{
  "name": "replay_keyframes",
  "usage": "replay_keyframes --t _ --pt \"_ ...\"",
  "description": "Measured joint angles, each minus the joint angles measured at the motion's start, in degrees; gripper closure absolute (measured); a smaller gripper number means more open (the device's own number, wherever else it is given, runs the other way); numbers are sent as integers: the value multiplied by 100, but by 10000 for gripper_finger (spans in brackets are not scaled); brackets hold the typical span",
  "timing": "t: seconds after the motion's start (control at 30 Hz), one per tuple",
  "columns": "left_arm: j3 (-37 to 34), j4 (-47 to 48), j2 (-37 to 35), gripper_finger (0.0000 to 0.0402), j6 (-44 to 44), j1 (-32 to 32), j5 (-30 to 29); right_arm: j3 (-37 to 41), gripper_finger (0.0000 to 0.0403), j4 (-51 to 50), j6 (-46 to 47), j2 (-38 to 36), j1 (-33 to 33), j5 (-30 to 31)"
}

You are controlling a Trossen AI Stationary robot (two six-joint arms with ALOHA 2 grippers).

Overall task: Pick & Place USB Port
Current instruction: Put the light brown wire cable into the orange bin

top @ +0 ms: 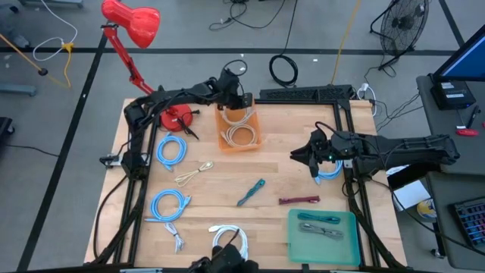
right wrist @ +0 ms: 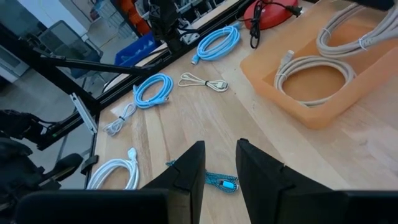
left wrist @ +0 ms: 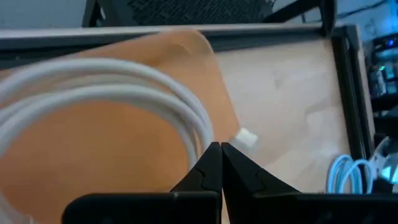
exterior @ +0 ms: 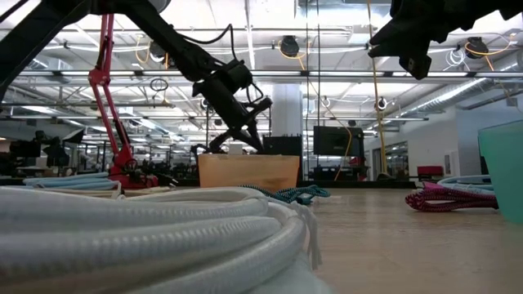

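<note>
An orange bin (top: 255,141) stands near the table's far edge with a coiled white cable (top: 242,135) lying in it. My left gripper (top: 232,105) is over the bin's far end, fingers pointing down, shut on a second white cable (left wrist: 124,81) whose coil sits over the bin (left wrist: 93,155). My right gripper (top: 311,156) hangs open above the table's right half (right wrist: 221,162), touching nothing. A teal braided cable (right wrist: 214,180) lies on the wood below and ahead of it. My left gripper comes from above, slanting down into the bin, with its fingers (left wrist: 208,165) closed on a strand of the white cable (left wrist: 198,138) near its connector end (left wrist: 247,137). The fingers hide the place of contact. The coil spreads out over the bin's floor.
A red lamp (top: 130,23) stands with its base (top: 178,117) left of the bin. Light blue cables (top: 173,149) (top: 168,203) (top: 331,170), a beige cable (top: 195,173), a maroon cable (top: 298,200) and a white coil (top: 227,239) lie about. A green tray (top: 294,241) is near right.
</note>
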State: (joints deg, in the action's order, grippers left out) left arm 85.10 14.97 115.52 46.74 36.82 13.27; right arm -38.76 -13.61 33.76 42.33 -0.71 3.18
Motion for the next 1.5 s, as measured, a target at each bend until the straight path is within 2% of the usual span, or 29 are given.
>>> replay_keyframes --t 0.57,1.5 --pt "39 -506 418 401 241 96 -5 0 319 -81 9 0 -2 -4" --pt "38 304 518 402 -144 242 -316 0 319 -101 57 2 0 173"
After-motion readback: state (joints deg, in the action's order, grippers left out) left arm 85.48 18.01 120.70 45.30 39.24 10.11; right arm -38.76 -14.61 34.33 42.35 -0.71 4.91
